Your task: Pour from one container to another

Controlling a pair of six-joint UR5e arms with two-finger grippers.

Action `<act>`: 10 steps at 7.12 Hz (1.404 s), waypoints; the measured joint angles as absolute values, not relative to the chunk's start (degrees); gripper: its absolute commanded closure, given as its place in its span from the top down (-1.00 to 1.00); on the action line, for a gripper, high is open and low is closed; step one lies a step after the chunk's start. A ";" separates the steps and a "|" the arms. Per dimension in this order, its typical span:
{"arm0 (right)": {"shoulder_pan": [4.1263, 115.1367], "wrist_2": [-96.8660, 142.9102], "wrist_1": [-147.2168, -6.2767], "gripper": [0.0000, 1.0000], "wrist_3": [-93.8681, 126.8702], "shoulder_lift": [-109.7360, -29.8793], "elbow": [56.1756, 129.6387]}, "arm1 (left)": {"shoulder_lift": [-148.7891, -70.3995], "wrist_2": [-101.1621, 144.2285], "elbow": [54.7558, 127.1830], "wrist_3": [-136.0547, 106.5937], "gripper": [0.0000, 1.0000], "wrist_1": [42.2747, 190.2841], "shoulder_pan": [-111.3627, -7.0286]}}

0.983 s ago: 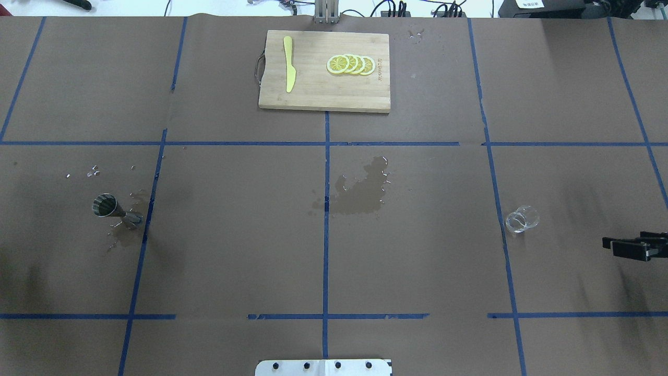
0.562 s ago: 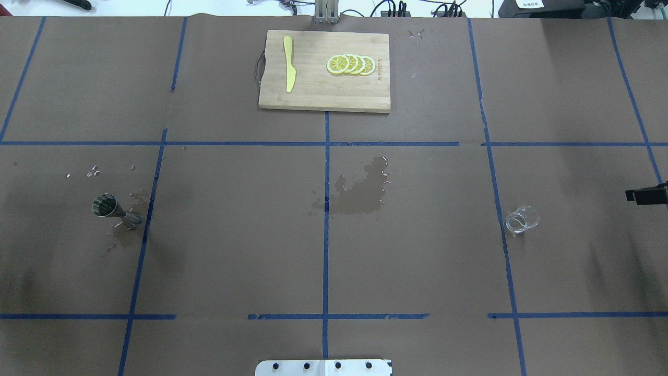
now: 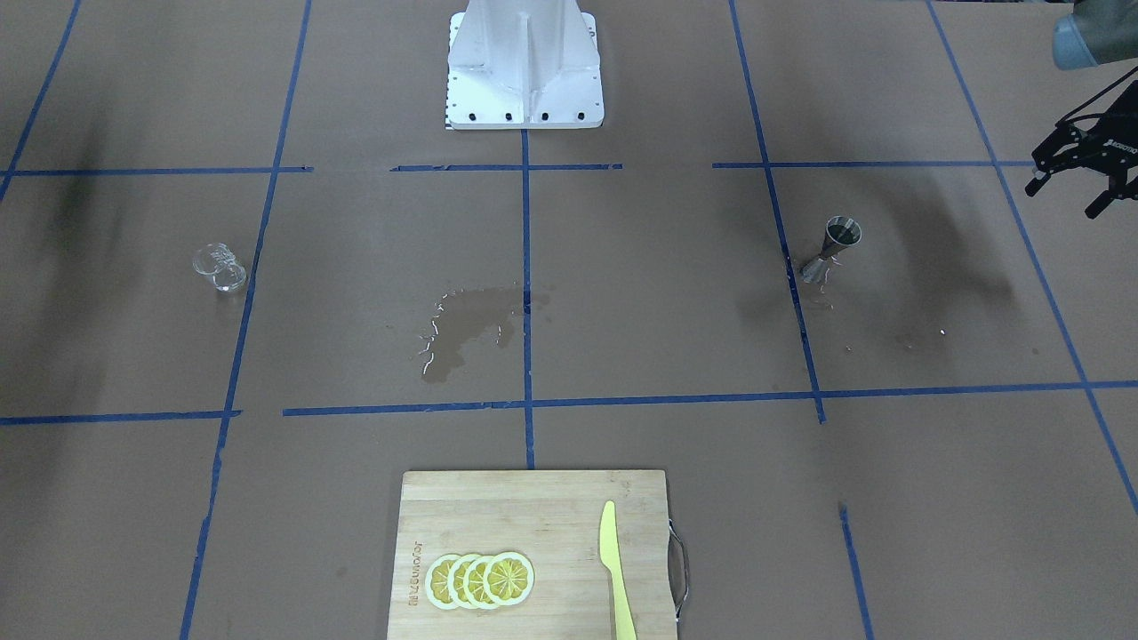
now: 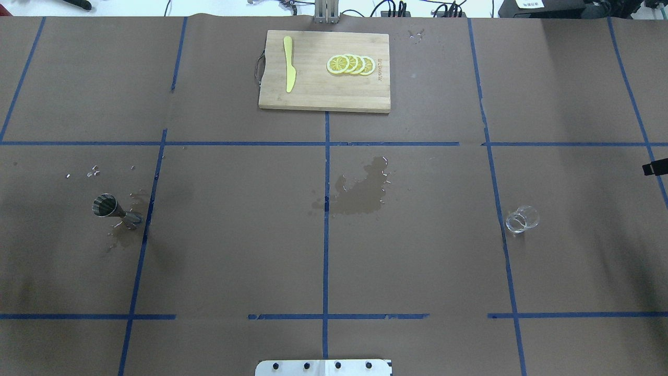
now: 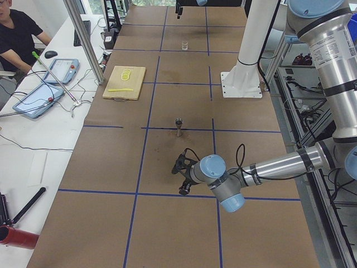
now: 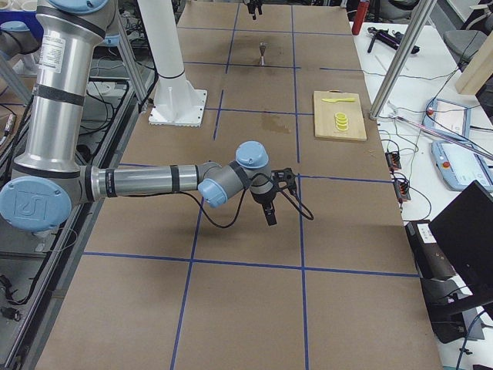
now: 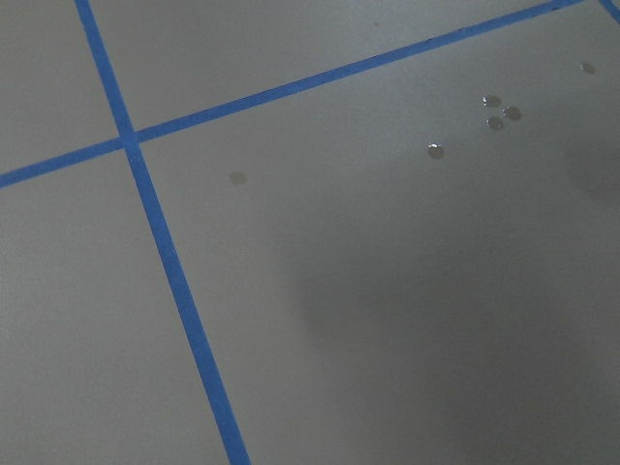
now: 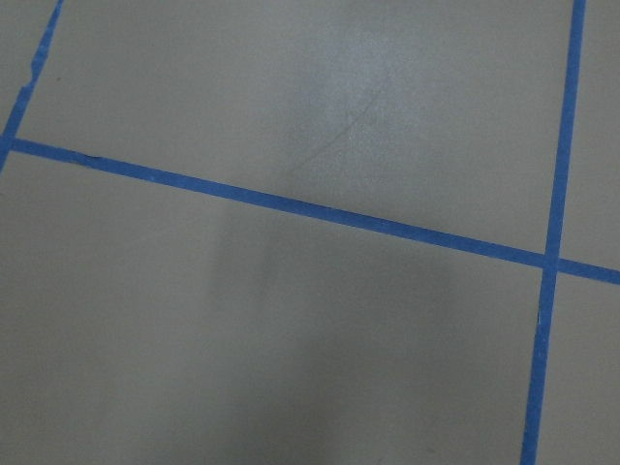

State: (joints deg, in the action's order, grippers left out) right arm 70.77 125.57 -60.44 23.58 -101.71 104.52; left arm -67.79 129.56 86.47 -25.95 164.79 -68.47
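Note:
The clear glass tumbler [image 4: 522, 219] stands alone on the brown table cover at the right, but at the left in the front-facing view [image 3: 220, 268]. Far to the left stands the steel jigger [image 4: 111, 208], upright in a small wet patch [image 3: 831, 248]. My left gripper [image 3: 1065, 197] hangs open and empty beyond the jigger, well apart from it. Of my right gripper [image 4: 656, 168] only a dark tip shows at the overhead view's right edge, and I cannot tell whether it is open or shut. It is well off from the tumbler, and the right side view shows it well above the table [image 6: 269, 208].
A spill [image 4: 360, 190] darkens the table's middle. At the far edge lies a bamboo cutting board [image 4: 318, 96] with a yellow knife [image 4: 288, 65] and lemon slices [image 4: 350, 64]. The robot's base [image 3: 524, 71] is on the near side. A person [image 5: 14, 33] sits beside the table.
My right gripper has moved toward the table's far side and outward, so it has nearly left the overhead view. Tumbler and jigger have not moved.

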 measured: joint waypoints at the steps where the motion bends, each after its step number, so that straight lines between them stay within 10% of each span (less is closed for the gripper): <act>1: 72.25 128.01 -63.68 1.00 21.45 -101.31 104.35 | -67.70 130.63 86.54 -24.52 1.00 163.46 -68.82; 10: 81.81 136.08 -86.26 1.00 10.77 -98.93 105.91 | -70.08 137.83 98.50 -0.70 1.00 121.24 -83.18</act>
